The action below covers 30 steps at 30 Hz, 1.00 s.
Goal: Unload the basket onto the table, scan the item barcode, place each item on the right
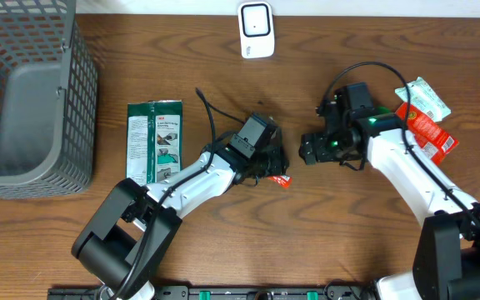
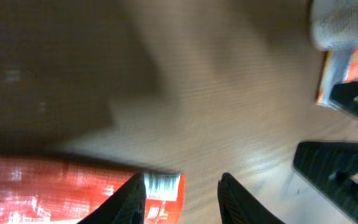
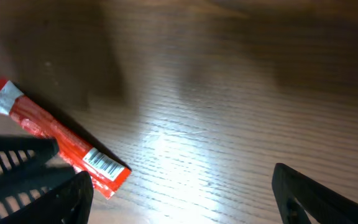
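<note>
Right wrist: red barcoded stick packet (image 3: 45, 126)

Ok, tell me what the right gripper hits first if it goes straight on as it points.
Most likely bare table: the right gripper points down at wood, jaws wide. The red packet lies off by one finger, outside the gap. Depth is unclear.
</note>
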Tool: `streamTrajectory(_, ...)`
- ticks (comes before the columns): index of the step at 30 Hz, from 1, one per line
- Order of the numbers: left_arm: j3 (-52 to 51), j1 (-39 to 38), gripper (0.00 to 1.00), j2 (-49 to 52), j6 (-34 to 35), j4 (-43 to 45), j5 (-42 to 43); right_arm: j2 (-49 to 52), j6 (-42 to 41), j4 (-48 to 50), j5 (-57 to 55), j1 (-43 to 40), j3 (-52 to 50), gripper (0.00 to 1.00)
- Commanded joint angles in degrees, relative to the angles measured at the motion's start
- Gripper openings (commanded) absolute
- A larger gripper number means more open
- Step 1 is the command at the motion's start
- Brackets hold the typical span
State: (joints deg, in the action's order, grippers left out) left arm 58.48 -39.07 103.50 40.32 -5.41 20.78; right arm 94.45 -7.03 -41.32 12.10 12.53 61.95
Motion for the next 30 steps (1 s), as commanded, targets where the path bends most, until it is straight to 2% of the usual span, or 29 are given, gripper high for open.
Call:
streamTrajectory(1,0.5,0.5,0.39,0.2,-5.3,3.5,-4.2,-0.8,-1.3,0.1,4.3,-1.8,0.1,0.89)
streamTrajectory(4,1.6,1.2,0.39,0.2,-9.3,3.1,-6.5,-0.8,-1.3,0.1,11.1,-2.1,0.1,0.85)
streamTrajectory(6,2.5,2.1,0.39,0.2,-10.4,0.6,-8.8,-0.8,-1.3,-0.5,16.5,-1.7,0.1,0.64)
streamTrajectory(8,2.9,3.7,0.39,0.2,-10.3,-1.9,-10.2,-0.8,-1.3,-1.5,20.6,-0.7,0.1,0.34)
streamTrajectory(11,2.9,7.0,0.39,0.2,-10.3,-4.6,-10.1,-0.8,-0.5,-3.6,19.6,2.1,0.0,0.08)
streamTrajectory(12,2.9,8.1,0.39,0.2,-10.3,-5.2,-10.1,-0.8,-0.6,-4.2,17.8,3.5,-0.1,0.02)
streamTrajectory(16,2.9,12.5,0.39,0.2,-10.4,-7.2,-10.1,-0.6,-1.2,-3.1,10.1,9.5,-2.1,0.01)
streamTrajectory(23,2.6,14.9,0.39,0.2,-12.9,-8.7,-9.7,0.4,-10.7,2.6,-2.3,17.4,-8.5,0.08)
streamTrajectory(30,1.6,13.4,0.39,0.8,-12.9,-7.6,-9.7,3.2,-15.3,6.2,-2.7,18.2,-12.1,0.03)
